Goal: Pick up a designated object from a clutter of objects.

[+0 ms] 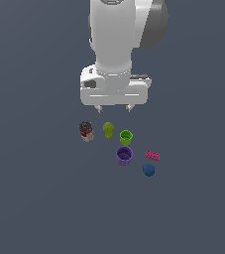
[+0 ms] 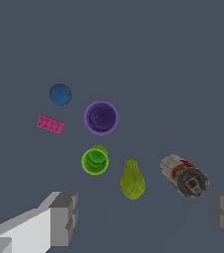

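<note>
The purple cup stands upright in the clutter, its open mouth facing up. Just behind it in the exterior view is the smaller green cup. My gripper hangs open high above the floor, behind the clutter and apart from every object. Its two fingertips point down with nothing between them. In the wrist view the grey fingers frame the near edge of the clutter.
A red-and-white can and a yellow-green pear-like lump sit toward the exterior view's left. A pink toy brick and a blue ball-like piece lie to the right of the purple cup.
</note>
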`<move>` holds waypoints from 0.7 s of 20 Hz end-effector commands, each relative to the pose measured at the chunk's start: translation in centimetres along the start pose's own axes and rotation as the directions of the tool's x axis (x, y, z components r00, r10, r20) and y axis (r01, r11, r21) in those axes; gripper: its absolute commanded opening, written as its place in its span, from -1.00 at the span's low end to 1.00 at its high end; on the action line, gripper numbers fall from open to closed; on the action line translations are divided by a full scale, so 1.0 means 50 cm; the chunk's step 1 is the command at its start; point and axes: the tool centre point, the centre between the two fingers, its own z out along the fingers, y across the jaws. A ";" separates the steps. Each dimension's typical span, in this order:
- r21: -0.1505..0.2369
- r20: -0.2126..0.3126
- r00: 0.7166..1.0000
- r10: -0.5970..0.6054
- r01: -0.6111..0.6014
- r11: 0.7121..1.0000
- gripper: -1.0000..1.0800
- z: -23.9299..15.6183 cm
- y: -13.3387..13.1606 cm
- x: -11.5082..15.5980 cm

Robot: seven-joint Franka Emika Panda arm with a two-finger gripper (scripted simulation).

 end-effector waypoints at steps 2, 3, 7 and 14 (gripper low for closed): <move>0.000 0.000 1.000 0.000 0.000 1.000 0.23 0.000 0.000 0.000; 0.002 0.000 1.000 0.000 0.000 1.000 0.23 -0.002 0.002 0.000; 0.009 0.001 1.000 0.007 -0.007 1.000 0.23 -0.011 0.010 -0.003; 0.007 0.000 1.000 -0.010 0.010 1.000 0.23 -0.005 0.008 0.000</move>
